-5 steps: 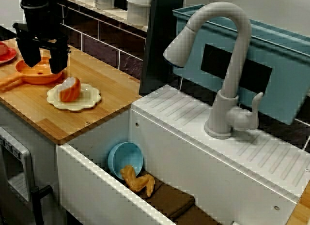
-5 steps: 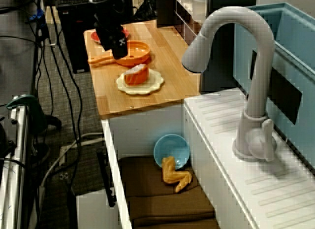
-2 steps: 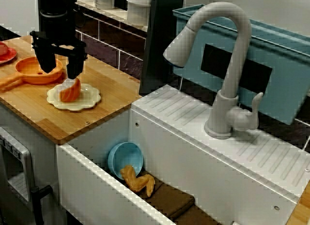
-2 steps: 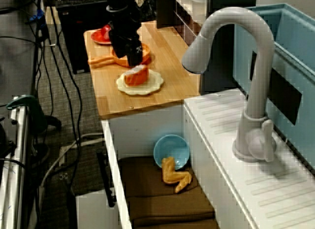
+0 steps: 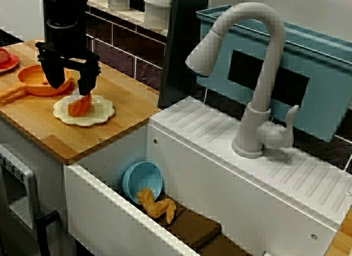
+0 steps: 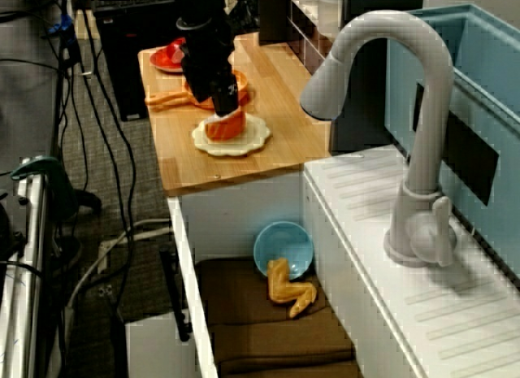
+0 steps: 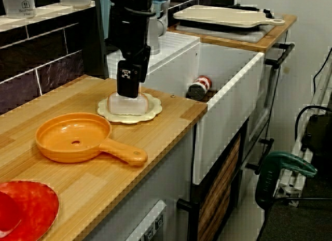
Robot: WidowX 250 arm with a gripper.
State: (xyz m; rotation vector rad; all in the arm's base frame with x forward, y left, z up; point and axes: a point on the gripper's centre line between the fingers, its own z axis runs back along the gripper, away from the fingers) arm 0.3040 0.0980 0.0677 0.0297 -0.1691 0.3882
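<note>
Fingers of the pincer are standing spread apart, pinching nothing, and I am watching them hang straight down over the piece of food. That orange and white piece is sitting directly under the pincer, in the middle of a cream plate with a scalloped rim. In the view facing the faucet, one finger is overlapping the top of the piece while the other is hanging off to its side. I cannot tell whether either finger is touching it. In the view along the sink, the pincer is covering the upper edge of the piece of food. In the view from the counter end, the pincer is meeting the top of the pale piece of food. Just beyond the pincer, away from the sink, an orange pan is resting on the wooden counter, near the plate. A red plate is lying farther off on that same side. Well apart on the pincer's other side, a blue bowl is leaning inside the sink beside a yellow toy, below the grey faucet.
</note>
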